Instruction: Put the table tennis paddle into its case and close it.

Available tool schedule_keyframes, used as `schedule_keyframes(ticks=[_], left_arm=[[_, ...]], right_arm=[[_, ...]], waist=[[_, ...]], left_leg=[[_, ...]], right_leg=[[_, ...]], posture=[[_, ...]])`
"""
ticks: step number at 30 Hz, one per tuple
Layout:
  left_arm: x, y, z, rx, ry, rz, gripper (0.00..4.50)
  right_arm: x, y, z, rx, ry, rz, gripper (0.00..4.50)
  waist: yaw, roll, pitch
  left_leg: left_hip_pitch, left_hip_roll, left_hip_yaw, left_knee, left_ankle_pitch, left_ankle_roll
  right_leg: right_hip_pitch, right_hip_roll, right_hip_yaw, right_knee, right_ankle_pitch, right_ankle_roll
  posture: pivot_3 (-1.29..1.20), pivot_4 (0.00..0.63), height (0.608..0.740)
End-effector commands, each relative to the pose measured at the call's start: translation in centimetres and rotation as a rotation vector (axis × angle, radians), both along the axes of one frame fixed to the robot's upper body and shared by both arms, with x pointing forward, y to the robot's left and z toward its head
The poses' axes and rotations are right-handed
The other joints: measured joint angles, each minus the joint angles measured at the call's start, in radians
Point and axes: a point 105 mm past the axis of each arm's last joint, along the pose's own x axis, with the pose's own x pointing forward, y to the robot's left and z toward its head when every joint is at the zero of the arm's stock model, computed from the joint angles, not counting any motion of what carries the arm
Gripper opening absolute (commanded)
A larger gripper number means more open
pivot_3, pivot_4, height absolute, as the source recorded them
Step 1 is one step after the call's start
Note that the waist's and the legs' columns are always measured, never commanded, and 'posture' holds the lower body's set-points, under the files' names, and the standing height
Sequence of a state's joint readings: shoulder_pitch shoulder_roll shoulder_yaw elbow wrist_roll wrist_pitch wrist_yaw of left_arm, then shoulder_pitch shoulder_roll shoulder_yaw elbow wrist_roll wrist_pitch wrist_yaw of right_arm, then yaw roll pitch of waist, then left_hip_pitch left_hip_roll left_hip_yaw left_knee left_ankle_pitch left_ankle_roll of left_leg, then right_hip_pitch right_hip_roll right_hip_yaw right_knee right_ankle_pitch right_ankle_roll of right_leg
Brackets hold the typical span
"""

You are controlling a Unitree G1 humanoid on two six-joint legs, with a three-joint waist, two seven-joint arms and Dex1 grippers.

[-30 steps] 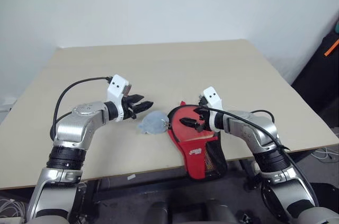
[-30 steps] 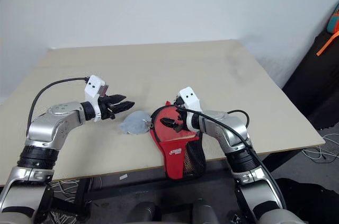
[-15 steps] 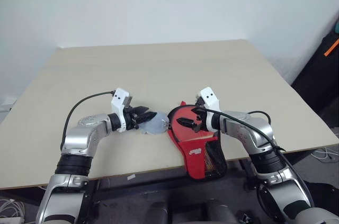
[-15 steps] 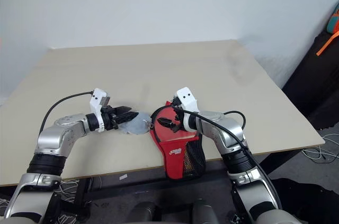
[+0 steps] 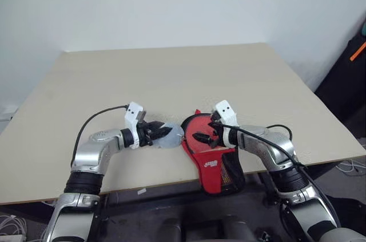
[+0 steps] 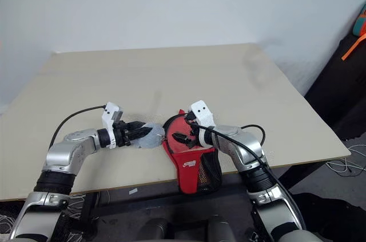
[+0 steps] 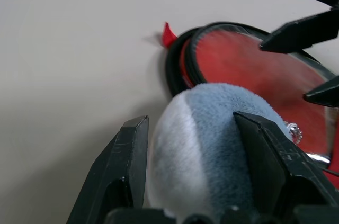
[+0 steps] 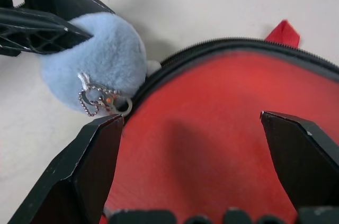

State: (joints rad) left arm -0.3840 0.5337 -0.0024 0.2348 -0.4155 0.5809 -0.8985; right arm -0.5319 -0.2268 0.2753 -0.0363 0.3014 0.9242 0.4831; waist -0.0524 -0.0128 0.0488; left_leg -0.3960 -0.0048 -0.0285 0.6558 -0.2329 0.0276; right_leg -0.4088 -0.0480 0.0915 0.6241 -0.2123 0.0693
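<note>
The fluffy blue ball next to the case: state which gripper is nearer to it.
Left. The left gripper has its fingers on either side of the fluffy blue ball. The right gripper is open over the red front of the case, beside the ball.

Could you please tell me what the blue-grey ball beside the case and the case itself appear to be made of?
The blue-grey ball looks like soft plush: a fuzzy, matte nap, with a small metal bead chain and ring hanging from it. The case seems to be soft fabric trimmed in black, with a zip of fine teeth along its rim and a smooth red face, probably under clear plastic; its neck looks like black mesh.
</note>
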Motion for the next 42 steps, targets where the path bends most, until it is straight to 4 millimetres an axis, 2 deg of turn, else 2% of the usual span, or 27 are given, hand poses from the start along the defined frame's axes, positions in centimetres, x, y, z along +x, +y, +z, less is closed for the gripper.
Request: schedule_keyframes(ticks=[1, 2, 4, 14, 15, 27, 30, 37, 42], left_arm=[[-0.7, -0.5, -0.5, 0.009, 0.025, -0.024, 2.62], [-0.8, -0.5, -0.5, 0.009, 0.027, -0.023, 2.62], [-0.8, -0.5, -0.7, 0.011, 0.032, -0.018, 2.66], [-0.6, -0.4, -0.7, 0.018, 0.030, 0.004, 2.66], [-0.6, -0.4, -0.7, 0.018, 0.030, 0.005, 2.66], [-0.6, -0.3, -0.8, 0.006, 0.038, 0.027, 2.66], [-0.6, -0.2, -0.8, -0.001, 0.046, 0.035, 2.09], [-1.2, -0.3, -0.9, -0.008, 0.060, 0.030, 0.10], [-1.2, -0.3, -0.8, -0.018, 0.063, 0.037, 0.03]], right_arm=[[0.2, 0.2, 0.9, 0.007, -0.076, 0.010, 4.50], [0.4, 0.1, 0.8, 0.014, -0.081, -0.003, 4.50], [0.5, 0.1, 0.7, 0.024, -0.090, -0.009, 3.88], [1.4, -0.5, -0.9, 0.023, -0.095, -0.090, 0.20], [1.6, -0.6, -1.1, 0.022, -0.093, -0.099, 0.09], [2.6, 0.0, -3.6, 0.024, -0.058, -0.134, 0.09], [2.5, 0.1, -3.7, 0.024, -0.057, -0.128, 0.00], [2.5, 0.3, -3.8, 0.023, -0.055, -0.120, 0.00], [2.5, 0.6, -3.7, 0.028, -0.056, -0.116, 0.00]], waist=[[0.001, 0.000, 0.000], [0.001, 0.000, 0.000], [0.001, 0.000, 0.000], [0.001, 0.000, 0.000], [0.001, 0.000, 0.000], [0.000, 0.000, -0.001], [0.000, 0.001, -0.003], [-0.001, 0.003, -0.008], [-0.001, 0.003, -0.008]], left_leg=[[0.000, 0.000, 0.000, 0.000, 0.000, 0.000], [0.000, 0.000, 0.000, 0.000, 0.000, 0.000], [0.000, 0.000, 0.000, 0.001, 0.000, 0.000], [0.000, 0.000, -0.001, 0.001, 0.000, 0.000], [0.000, 0.000, -0.001, 0.001, 0.000, 0.000], [0.002, 0.000, -0.002, 0.001, 0.000, 0.000], [0.002, 0.000, -0.002, 0.001, 0.000, 0.000], [0.002, 0.000, -0.002, 0.000, 0.000, 0.000], [0.002, 0.000, -0.002, 0.000, 0.000, 0.000]], right_leg=[[0.000, 0.000, 0.000, 0.000, 0.000, 0.000], [0.000, 0.000, 0.000, 0.000, 0.000, 0.000], [0.001, 0.000, -0.001, 0.000, 0.000, 0.000], [0.001, 0.000, -0.001, 0.000, 0.000, 0.000], [0.001, 0.000, -0.001, 0.000, 0.000, 0.000], [0.003, 0.000, -0.001, 0.000, 0.000, 0.000], [0.003, 0.000, -0.001, 0.000, 0.000, 0.000], [0.003, 0.000, -0.001, 0.000, 0.000, 0.000], [0.003, 0.000, -0.001, 0.000, 0.000, 0.000]], posture=[[0.00, 0.000, 0.740], [0.00, 0.000, 0.740], [0.00, 0.000, 0.740], [0.00, 0.000, 0.740], [0.00, 0.000, 0.740], [0.00, 0.000, 0.740], [0.00, 0.000, 0.740], [0.00, 0.000, 0.740], [0.00, 0.000, 0.740]])
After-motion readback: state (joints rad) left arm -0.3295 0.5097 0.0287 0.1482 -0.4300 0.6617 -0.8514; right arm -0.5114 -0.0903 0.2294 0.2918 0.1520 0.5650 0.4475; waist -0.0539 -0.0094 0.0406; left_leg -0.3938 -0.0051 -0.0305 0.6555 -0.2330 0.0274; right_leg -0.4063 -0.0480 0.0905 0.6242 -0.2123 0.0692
